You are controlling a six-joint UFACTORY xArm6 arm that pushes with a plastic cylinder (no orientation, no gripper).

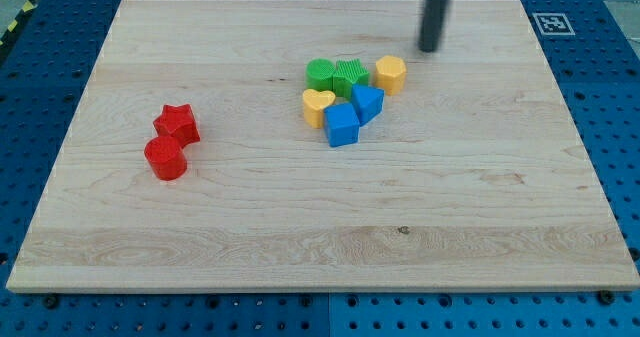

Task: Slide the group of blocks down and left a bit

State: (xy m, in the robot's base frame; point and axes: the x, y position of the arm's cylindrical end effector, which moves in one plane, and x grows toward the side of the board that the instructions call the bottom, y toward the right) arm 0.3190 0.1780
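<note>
A group of several blocks sits a little above the middle of the wooden board [300,237]. It holds a green round block [320,74], a green ribbed block [350,77], a yellow hexagon-like block [391,74], a yellow heart [318,107], a blue wedge-like block [367,103] and a blue block [341,125]. My tip [429,49] is the lower end of a dark rod. It stands up and right of the group, a short gap from the yellow hexagon-like block, touching nothing.
A red star [177,123] and a red cylinder [166,159] sit together at the view's left. A black-and-white marker [551,23] is at the board's top right corner. A blue pegboard surrounds the board.
</note>
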